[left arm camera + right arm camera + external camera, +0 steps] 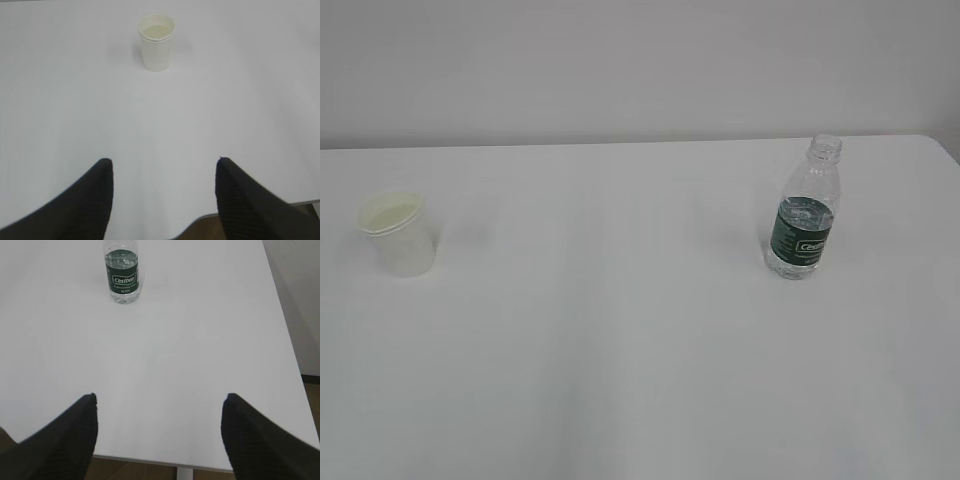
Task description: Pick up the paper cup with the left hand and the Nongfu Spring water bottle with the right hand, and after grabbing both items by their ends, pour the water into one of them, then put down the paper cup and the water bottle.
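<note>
Paper cup well beyond left fingers.

You can read one text only: white lettering that looks like "Cestbon", framed in a white outline, on the dark green label band of the small clear ribbed plastic bottle. The smaller print beneath it is too blurred to read.

- I see soft, even, bright light washing out the white worktop.
- Shadows are faint; my exterior view looks slightly hazy.
</note>
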Robot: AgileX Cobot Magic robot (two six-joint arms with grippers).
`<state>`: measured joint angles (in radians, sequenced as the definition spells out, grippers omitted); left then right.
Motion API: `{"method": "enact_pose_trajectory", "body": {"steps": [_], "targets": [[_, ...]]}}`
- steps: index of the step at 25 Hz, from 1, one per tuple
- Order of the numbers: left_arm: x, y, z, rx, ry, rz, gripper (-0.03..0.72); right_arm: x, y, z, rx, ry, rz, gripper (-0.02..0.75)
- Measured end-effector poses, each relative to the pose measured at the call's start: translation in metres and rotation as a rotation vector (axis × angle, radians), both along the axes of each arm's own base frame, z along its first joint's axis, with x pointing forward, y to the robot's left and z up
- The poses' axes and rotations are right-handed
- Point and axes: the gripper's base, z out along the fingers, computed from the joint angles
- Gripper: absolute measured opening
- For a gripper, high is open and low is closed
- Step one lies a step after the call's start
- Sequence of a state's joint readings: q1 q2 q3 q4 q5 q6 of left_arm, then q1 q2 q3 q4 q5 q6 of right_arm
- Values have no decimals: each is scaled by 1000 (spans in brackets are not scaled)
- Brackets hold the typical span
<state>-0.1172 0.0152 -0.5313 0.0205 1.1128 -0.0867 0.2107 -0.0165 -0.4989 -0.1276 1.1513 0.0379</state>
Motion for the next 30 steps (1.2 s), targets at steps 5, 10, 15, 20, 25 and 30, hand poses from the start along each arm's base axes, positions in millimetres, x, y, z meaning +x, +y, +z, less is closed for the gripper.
{"method": "enact_pose_trajectory", "body": {"steps": [5,10,15,20,25,30], "targets": [[-1,0,0,-1,-6,0,461,0,0,0,0,0,0,586],[-2,0,0,-1,-12,0,461,0,0,0,0,-1,0,586],[-2,0,0,-1,-11,0,461,0,0,0,2,-1,-1,586],[-2,0,0,-1,-11,0,461,0,0,0,2,-2,-1,586],[-2,0,0,-1,-11,0,461,0,0,0,2,-2,-1,586],[-2,0,0,-1,-11,0,486,0,0,0,2,-2,-1,586]]}}
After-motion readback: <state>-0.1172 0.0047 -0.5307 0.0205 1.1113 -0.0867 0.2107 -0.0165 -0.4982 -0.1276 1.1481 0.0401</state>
